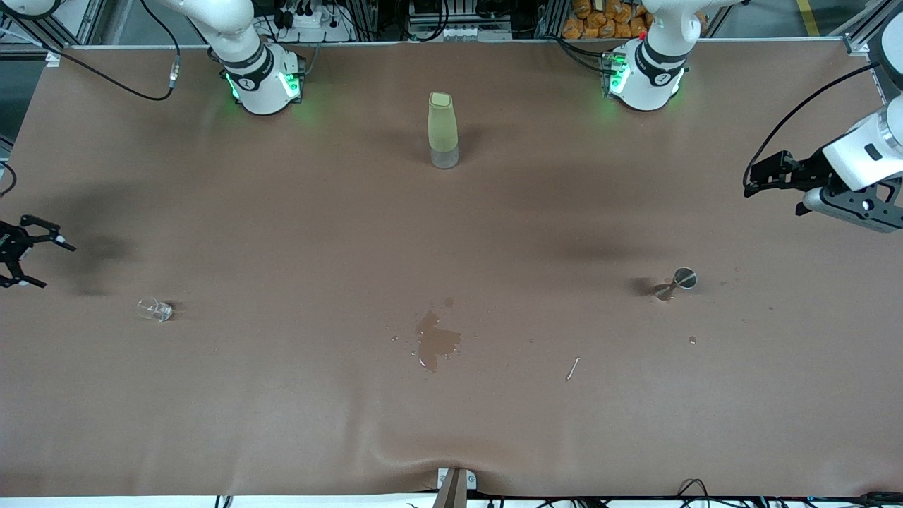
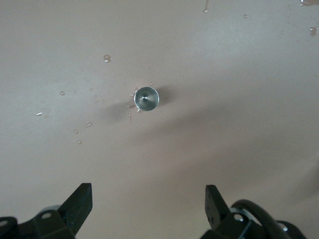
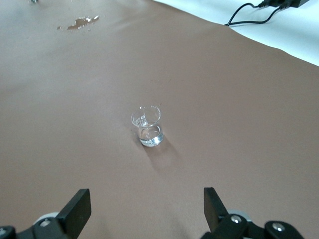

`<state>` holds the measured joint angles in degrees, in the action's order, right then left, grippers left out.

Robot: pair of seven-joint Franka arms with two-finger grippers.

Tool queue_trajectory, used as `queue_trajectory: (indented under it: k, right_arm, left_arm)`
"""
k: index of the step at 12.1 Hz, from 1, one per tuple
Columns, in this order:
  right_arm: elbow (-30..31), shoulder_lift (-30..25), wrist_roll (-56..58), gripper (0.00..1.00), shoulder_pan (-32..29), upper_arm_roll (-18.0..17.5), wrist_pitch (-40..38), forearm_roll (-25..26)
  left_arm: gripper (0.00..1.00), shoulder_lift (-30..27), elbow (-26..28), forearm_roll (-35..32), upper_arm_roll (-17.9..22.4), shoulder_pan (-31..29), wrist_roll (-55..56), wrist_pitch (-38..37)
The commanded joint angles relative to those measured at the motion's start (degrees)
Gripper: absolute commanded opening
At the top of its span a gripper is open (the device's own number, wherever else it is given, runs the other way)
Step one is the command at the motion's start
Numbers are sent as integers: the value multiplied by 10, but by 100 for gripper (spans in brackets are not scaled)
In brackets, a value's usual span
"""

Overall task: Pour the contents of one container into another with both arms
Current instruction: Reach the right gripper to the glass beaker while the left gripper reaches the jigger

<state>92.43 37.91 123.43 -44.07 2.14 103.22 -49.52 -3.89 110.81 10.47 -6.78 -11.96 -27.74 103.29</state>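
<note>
A small clear glass stands upright on the brown table toward the right arm's end, with a little clear liquid at its bottom. My right gripper hangs open beside it at the table's edge, apart from it and holding nothing. A small metal jigger stands toward the left arm's end. High over that end of the table, my left gripper is open and empty, well off the jigger.
A tall pale-green bottle with a clear base stands between the two arm bases. A wet spill darkens the middle of the table. A thin streak of liquid and scattered droplets lie near the jigger.
</note>
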Motion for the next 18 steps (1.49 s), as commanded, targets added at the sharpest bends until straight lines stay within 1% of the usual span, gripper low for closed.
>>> queue_trajectory:
  k: [1,2,4,6,7,9,11,13,14,15,17,18]
  right_arm:
    - [25,8,17,100,-17,-11,-1,-63]
    - [24,15,17,100,-17,-11,0,-66]
    - [25,31,18,100,-11,-12,3,-85]
    - [25,49,56,100,-3,-13,15,-128]
    - [25,59,83,100,-1,-13,23,-148]
    - [26,79,120,100,7,-13,24,-175]
    - [26,97,153,100,13,-13,23,-200]
    - [34,114,172,100,18,-16,20,-222]
    - [44,116,182,100,27,-15,20,-242]
    - [55,117,196,100,35,-15,20,-260]
    - [66,120,205,100,50,-15,20,-291]
    - [65,121,206,100,57,-15,20,-298]
  left_arm:
    - [100,-8,57,49,-3,-53,-120,37]
    - [100,-4,66,69,-3,-82,-192,37]
    - [100,27,74,115,-3,-142,-317,31]
    - [100,65,72,153,-3,-173,-397,23]
    - [100,86,68,177,-3,-182,-436,13]
    - [100,126,45,214,-3,-197,-482,-31]
    - [100,143,20,226,-3,-197,-531,-56]
    - [100,155,14,261,-3,-198,-573,-75]
    - [100,171,12,284,-3,-199,-601,-86]
    - [100,201,-5,302,-3,-199,-642,-96]
    - [100,274,-46,309,-3,-199,-752,-115]
    - [100,295,-52,317,-3,-205,-795,-119]
